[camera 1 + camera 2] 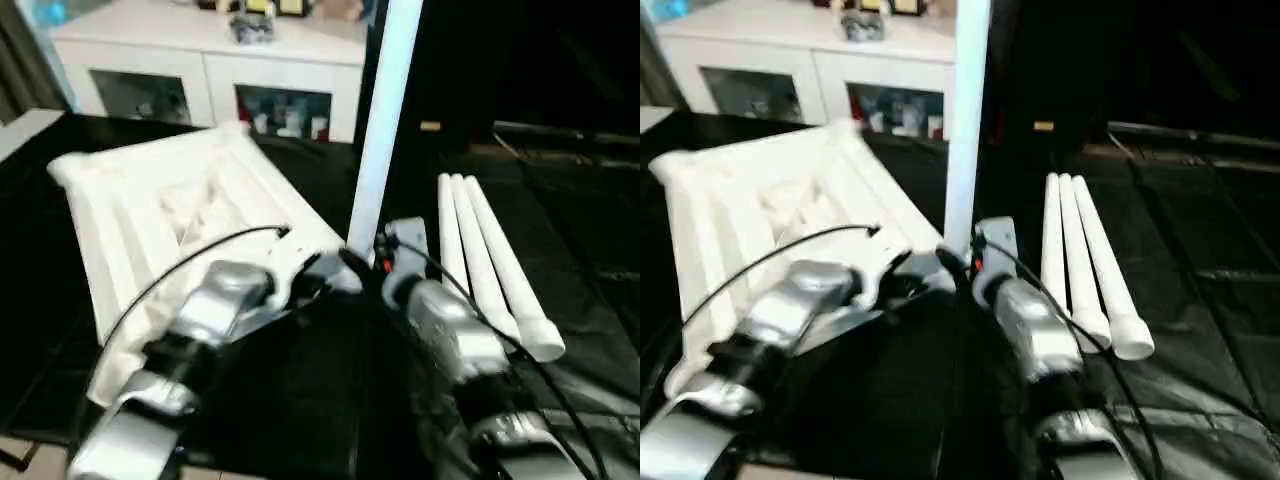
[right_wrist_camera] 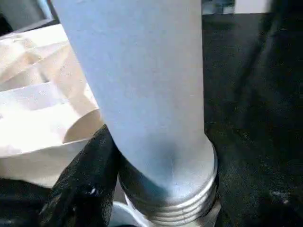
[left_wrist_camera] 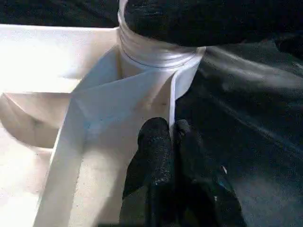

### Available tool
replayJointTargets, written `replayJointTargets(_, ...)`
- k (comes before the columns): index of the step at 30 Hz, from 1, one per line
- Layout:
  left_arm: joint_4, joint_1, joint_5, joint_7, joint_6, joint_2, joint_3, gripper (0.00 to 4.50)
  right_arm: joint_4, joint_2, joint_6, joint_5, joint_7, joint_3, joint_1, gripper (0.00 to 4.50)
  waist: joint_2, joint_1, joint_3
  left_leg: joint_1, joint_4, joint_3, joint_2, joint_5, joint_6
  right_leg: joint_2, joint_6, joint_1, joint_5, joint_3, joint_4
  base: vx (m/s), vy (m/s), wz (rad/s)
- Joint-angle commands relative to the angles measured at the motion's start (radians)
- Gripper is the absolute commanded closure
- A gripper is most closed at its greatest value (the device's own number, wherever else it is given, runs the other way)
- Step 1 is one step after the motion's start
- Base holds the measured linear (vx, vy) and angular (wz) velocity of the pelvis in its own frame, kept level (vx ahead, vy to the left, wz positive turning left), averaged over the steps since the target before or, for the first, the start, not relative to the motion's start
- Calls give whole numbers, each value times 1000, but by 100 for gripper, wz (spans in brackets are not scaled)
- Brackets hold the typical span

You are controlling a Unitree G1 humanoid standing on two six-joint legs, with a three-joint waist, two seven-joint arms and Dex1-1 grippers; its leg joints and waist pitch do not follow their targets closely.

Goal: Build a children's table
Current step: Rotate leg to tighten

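Children's table parts are spread over a black surface (image 1: 330, 400). So the table top (image 1: 150, 230) is lying upside down on the robot's left side, ribbed underside up, a bit skewed, with one corner pointing toward the white cabinet (image 1: 200, 70) at the back.

One leg (image 1: 385, 110) is standing straight up at the top's near right corner, its threaded end sitting right at the round corner socket (image 3: 156, 56). You can see the thread rings (image 2: 170, 208) just above the socket in the right wrist view, so it doesn't look fully seated.

Right gripper (image 2: 156, 189) is around that upright leg low down, just above the threads. One black finger (image 2: 85, 184) sits against the leg's side; the fingers stand fairly wide apart with the leg between them, looks like it's got hold of it.

Left gripper (image 3: 173, 132) is pinched nearly closed on the thin rim wall (image 3: 173, 99) of the top, right beside the corner socket. One finger (image 3: 151, 156) is inside the rim, the other outside on the dark side.

Three spare legs (image 1: 490, 260) lie side by side on the robot's right, touching each other, thick ends toward the robot, well clear of the top.
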Motion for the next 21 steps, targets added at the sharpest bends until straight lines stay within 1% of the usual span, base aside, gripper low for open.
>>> replayJointTargets(1,-24,-72,-9,27,-27,-48,10,450,31,54,31,-12,18,55,19,139,10,7,-67,-11,-66,-3,17,-196,56,-92,-2,52,-449,55,-93,0,0,0)
replayJointTargets(2,-22,-73,-8,26,-27,-48,10,450,29,54,31,-10,17,48,20,125,12,11,-69,-14,-67,-2,20,-164,62,-93,-15,53,-415,61,-86,0,0,0)
replayJointTargets(3,-22,-72,-5,20,-33,-43,7,450,23,48,28,-9,19,44,24,125,11,12,-73,-18,-67,-2,21,-142,64,-94,-25,56,-386,64,-80,0,0,0)
replayJointTargets(4,-18,-73,-1,13,-41,-37,3,450,18,41,22,-13,20,36,28,119,12,16,-76,-25,-66,-4,24,-96,70,-95,-47,58,-320,71,-65,0,0,0)
replayJointTargets(5,-18,-73,-1,13,-41,-37,3,450,18,41,22,-13,20,36,28,105,12,19,-77,-27,-64,-2,26,-66,77,-97,-71,56,-269,76,-56,0,0,0)
replayJointTargets(6,-13,-71,5,-4,-60,-22,-4,450,3,27,14,-14,35,27,37,105,12,19,-77,-27,-64,-2,27,-58,80,-96,-82,56,-252,78,-52,0,0,0)
replayJointTargets(7,-10,-61,11,-39,-93,10,-18,450,-32,-5,2,1,69,22,55,89,13,22,-78,-29,-63,-1,27,-49,87,-97,-94,58,-230,80,-48,0,0,0)
replayJointTargets(8,-11,-53,10,-68,-108,31,-25,450,-60,-30,1,18,103,19,70,81,13,26,-83,-30,-61,-2,28,-25,99,-95,-100,60,-183,83,-39,0,0,0)
replayJointTargets(9,-11,-53,10,-68,-108,31,-25,450,-60,-30,1,18,103,19,70,73,12,29,-84,-34,-59,-2,28,-10,107,-96,-106,60,-157,83,-35,0,0,0)
replayJointTargets(10,-12,-49,7,-78,-102,38,-24,450,-73,-41,4,23,118,18,76,73,12,30,-84,-36,-58,0,28,5,114,-96,-119,58,-135,84,-32,0,0,0)
replayJointTargets(11,-18,-38,-2,-113,-125,61,-25,450,-104,-80,1,29,165,21,92,64,10,34,-83,-40,-55,1,26,4,117,-96,-116,58,-136,85,-30,0,0,0)
replayJointTargets(12,-18,-38,-2,-114,-126,62,-25,450,-105,-81,1,29,167,21,92,53,10,34,-81,-39,-57,1,27,-4,117,-95,-114,58,-152,84,-32,0,0,0)
replayJointTargets(13,-22,-32,-6,-132,-146,72,-28,450,-114,-95,-1,33,185,22,97,42,12,35,-77,-36,-57,4,26,-34,113,-96,-107,53,-204,83,-41,0,0,0)
replayJointTargets(14,-41,-16,-21,-184,-149,98,-32,450,-152,-141,8,54,258,23,110,28,11,38,-74,-34,-58,6,23,-65,107,-94,-90,55,-262,81,-50,0,0,0)
replayJointTargets(15,-47,-8,-28,-216,-164,112,-34,450,-175,-169,14,64,301,24,117,28,9,43,-74,-32,-59,7,27,-73,104,-95,-77,53,-285,84,-51,0,0,0)
replayJointTargets(16,-51,-2,-32,-242,-167,125,-37,450,-196,-195,19,73,345,27,123,21,8,45,-72,-32,-60,8,27,-77,101,-94,-72,51,-297,84,-53,0,0,0)
replayJointTargets(17,-53,6,-33,-276,-192,142,-44,450,-217,-223,21,83,397,33,129,12,9,51,-71,-28,-61,9,27,-90,97,-93,-61,48,-324,82,-56,0,0,0)
replayJointTargets(18,-57,14,-38,-314,-217,156,-51,450,-233,-249,23,92,445,40,133,5,9,53,-70,-28,-61,10,25,-96,95,-93,-56,48,-337,82,-59,0,0,0)
replayJointTargets(19,-60,18,-42,-338,-234,165,-55,450,-243,-264,24,98,474,43,135,5,5,56,-69,-28,-62,10,23,-104,94,-92,-39,50,-363,80,-62,0,0,0)
replayJointTargets(20,-63,22,-49,-356,-226,171,-55,450,-253,-280,30,106,507,47,137,5,6,57,-68,-27,-62,11,26,-105,90,-93,-35,47,-372,81,-62,0,0,0)
replayJointTargets(21,-67,27,-54,-389,-238,185,-60,450,-267,-303,42,117,555,56,137,5,6,60,-68,-22,-63,10,26,-112,89,-93,-34,43,-387,80,-65,0,0,0)
